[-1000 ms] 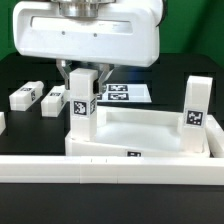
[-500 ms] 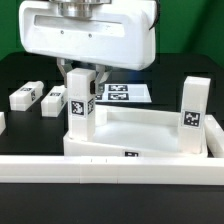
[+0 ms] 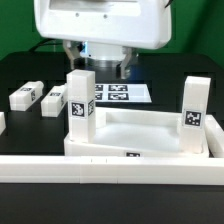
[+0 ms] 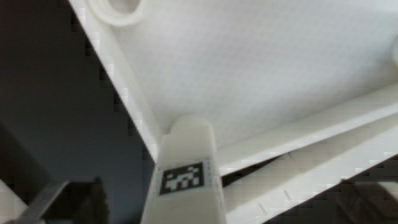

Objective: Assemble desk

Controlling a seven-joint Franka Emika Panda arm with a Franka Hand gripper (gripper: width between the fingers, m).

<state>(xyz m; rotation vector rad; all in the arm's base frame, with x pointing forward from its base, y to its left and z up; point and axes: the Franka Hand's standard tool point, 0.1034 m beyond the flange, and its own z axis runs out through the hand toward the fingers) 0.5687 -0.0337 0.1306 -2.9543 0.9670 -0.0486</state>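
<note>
1. Exterior view: the gripper (image 3: 97,60) hung released and held nothing, just behind the top of the first leg (image 3: 81,105). That leg stood upright in the desk top (image 3: 150,127) corner at the exterior view's left, and the second leg (image 3: 195,112) stood at the right corner.
2. Wrist view: the first leg (image 4: 183,170) rose untouched between spread fingers (image 4: 63,200), against the desk top (image 4: 249,70).

Exterior low, near, wrist overhead, sharing leg (image 3: 81,103)

The pincer (image 3: 97,62) has let go of the leg (image 3: 81,108) and risen.
</note>
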